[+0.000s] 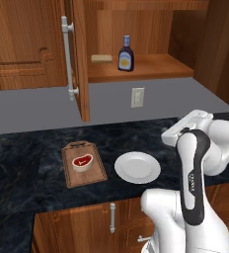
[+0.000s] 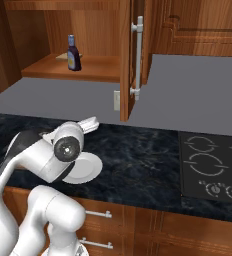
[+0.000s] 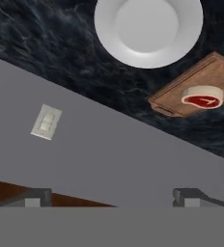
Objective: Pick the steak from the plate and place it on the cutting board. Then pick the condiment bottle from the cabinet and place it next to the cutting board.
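Observation:
The steak (image 1: 82, 162) lies on the wooden cutting board (image 1: 94, 174) on the dark counter. To its right stands the white plate (image 1: 137, 167), with nothing on it. The condiment bottle (image 1: 126, 54) stands upright on the shelf of the open cabinet (image 1: 151, 67). The right base view shows the bottle (image 2: 74, 53) on the same shelf. My gripper (image 3: 112, 197) is open with nothing between its fingers. It hangs above the counter, apart from everything. Its camera looks back at the plate (image 3: 147, 29), the board (image 3: 215, 72) and the steak (image 3: 202, 96).
A flat tan block (image 1: 101, 58) lies on the shelf left of the bottle. The open cabinet door with its grey bar handle (image 1: 67, 57) juts out left of the shelf. A wall outlet (image 1: 137, 97) sits below the shelf. A cooktop (image 2: 213, 167) lies to the right.

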